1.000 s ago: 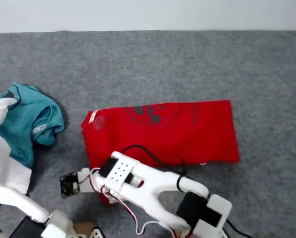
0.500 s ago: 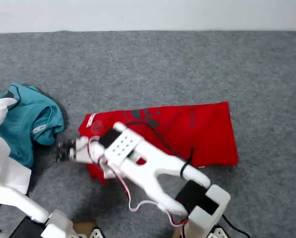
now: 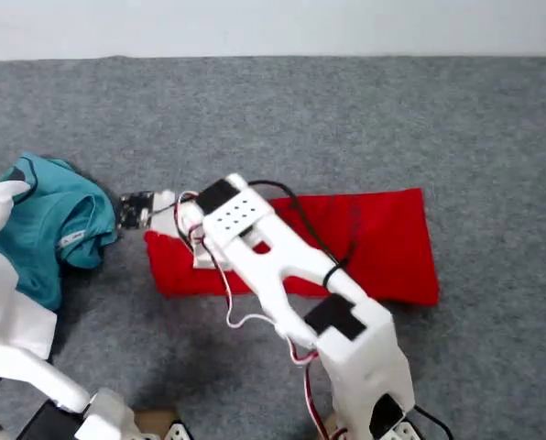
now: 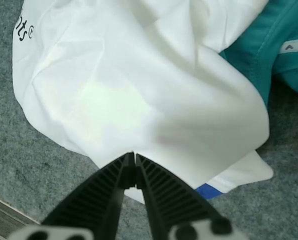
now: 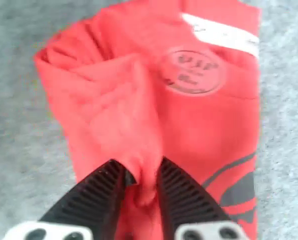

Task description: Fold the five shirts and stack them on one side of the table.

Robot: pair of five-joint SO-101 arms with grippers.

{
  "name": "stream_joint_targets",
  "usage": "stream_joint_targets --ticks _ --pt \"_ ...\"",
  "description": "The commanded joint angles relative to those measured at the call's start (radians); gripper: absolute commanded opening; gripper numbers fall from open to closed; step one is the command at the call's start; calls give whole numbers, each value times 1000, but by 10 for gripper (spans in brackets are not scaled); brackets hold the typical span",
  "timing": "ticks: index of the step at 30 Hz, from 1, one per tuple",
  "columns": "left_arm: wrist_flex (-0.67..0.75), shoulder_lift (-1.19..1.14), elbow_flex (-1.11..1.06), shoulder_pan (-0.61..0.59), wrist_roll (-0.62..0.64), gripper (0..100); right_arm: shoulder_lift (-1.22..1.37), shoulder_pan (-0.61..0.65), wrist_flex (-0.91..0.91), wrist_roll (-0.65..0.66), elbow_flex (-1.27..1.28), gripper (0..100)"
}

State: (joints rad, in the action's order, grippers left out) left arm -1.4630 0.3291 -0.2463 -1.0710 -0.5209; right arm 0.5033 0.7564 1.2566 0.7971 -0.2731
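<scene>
On the left edge of the grey tabletop (image 3: 346,119) a teal shirt (image 3: 58,215) lies crumpled, with a white shirt (image 3: 7,293) heaped partly over its near side. A strip of blue cloth (image 4: 209,190) shows under the white shirt's edge in the left wrist view. A pale wall (image 3: 273,27) runs along the far edge. The right arm (image 3: 282,275) crosses over the middle and left part of the red shirt (image 3: 383,238) and hides much of it from above. A black cable (image 3: 300,229) and thin wires loop along the arm.

The right arm stretches from the near edge out and to the left, its wrist over the red shirt's left end. The right claw (image 5: 139,182) is clamped on a raised ridge of red cloth that bunches up between its two fingers. The left arm (image 3: 35,371) sits at the near left corner. The left claw (image 4: 134,162) has its fingers together, tips above the white shirt. I cannot tell whether any cloth is caught between them.

The red shirt lies as a wide band across the middle of the tabletop, its left end near the teal shirt with grey showing between. That end is wrinkled and carries a round printed mark (image 5: 194,70) and a white neck label (image 5: 219,32). The right end lies flat.
</scene>
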Motion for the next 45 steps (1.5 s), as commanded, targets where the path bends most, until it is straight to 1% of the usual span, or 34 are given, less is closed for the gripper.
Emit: stream_joint_targets --ticks 1,3,5,11,13,18,22,28,36,39,42,45 --pt "17 26 2 0 -9 6 30 -58 5 -2 -109 157" --pt "15 26 2 0 -9 6 41 -82 5 -43 -137 185" --pt "15 26 2 0 -9 6 41 -101 28 -55 -160 196" --pt "15 26 2 0 -9 6 36 -120 199 -60 -281 193" --pt "15 26 2 0 -9 6 41 -110 251 -60 -334 165" --pt "17 34 -31 23 -9 6 87 -82 245 -60 -358 7" --pt "15 35 -44 34 -9 6 177 -99 257 -60 -358 9" --pt "8 37 -39 37 -9 6 252 -136 344 -64 -362 9" --pt "-66 37 30 38 -9 6 73 -136 364 -152 -402 9" --pt "-103 37 36 40 -9 6 2 -154 417 -190 -402 9" --pt "-153 37 38 40 -9 6 -38 -223 519 -287 -400 9" --pt "-207 37 62 40 -9 6 -74 -357 544 -428 -379 9"
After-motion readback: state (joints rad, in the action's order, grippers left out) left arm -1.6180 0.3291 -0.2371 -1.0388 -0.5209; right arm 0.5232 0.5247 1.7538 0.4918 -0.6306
